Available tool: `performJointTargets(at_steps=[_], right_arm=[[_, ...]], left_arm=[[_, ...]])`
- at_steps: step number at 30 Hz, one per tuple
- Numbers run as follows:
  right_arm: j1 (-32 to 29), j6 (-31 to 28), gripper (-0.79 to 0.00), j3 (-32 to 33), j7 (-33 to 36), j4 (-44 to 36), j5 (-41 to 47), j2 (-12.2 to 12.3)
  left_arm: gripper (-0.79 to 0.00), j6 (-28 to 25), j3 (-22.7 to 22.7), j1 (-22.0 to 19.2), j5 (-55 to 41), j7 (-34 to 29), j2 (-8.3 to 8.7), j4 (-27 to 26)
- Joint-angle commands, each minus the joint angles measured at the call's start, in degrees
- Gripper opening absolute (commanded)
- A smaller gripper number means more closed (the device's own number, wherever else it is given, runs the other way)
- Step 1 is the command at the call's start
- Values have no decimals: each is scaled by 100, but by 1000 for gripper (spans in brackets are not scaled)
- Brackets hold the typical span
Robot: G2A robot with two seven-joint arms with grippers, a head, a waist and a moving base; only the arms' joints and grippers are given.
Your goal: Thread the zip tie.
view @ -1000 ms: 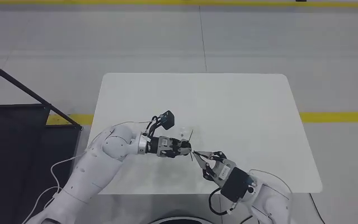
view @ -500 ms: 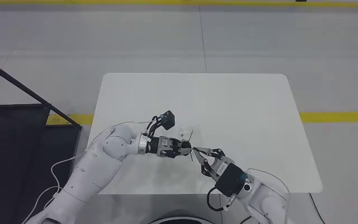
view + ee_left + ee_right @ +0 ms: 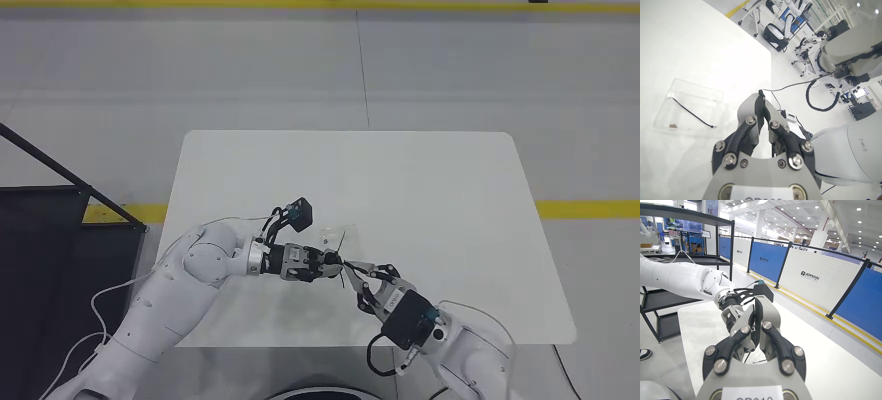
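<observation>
Zip tie (image 3: pixel 344 268) is stretching between the arms in the top view, above the near part of the counter (image 3: pixel 450 200), with the left gripper (image 3: pixel 332 264) and right gripper (image 3: pixel 357 271) nearly meeting beside a clear tray (image 3: pixel 333 240). In the left wrist view the left fingers (image 3: pixel 758 106) are pinching one end, the strap running off into the right gripper's grasp, while a second tie (image 3: pixel 687 109) is lying in the tray. In the right wrist view the right fingers (image 3: pixel 770 313) are sitting pressed nearly together, facing the left gripper
</observation>
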Motion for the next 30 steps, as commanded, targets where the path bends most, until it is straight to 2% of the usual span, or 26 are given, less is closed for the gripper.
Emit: performJointTargets(at_steps=[1,23,26,30], right_arm=[[11,-5,-785,-5,10,1,12,5],[29,94,-785,-81,-61,-43,-113,60],[19,-34,-785,-13,-26,-141,-267,90],[0,-371,-785,177,-59,-256,-356,146]], left_arm=[[-785,0,0,0,0,0,0,0],[-785,46,5,22,36,39,0,-27],[-785,208,42,36,302,-61,24,-166],[-785,192,183,-128,135,-355,56,-144]])
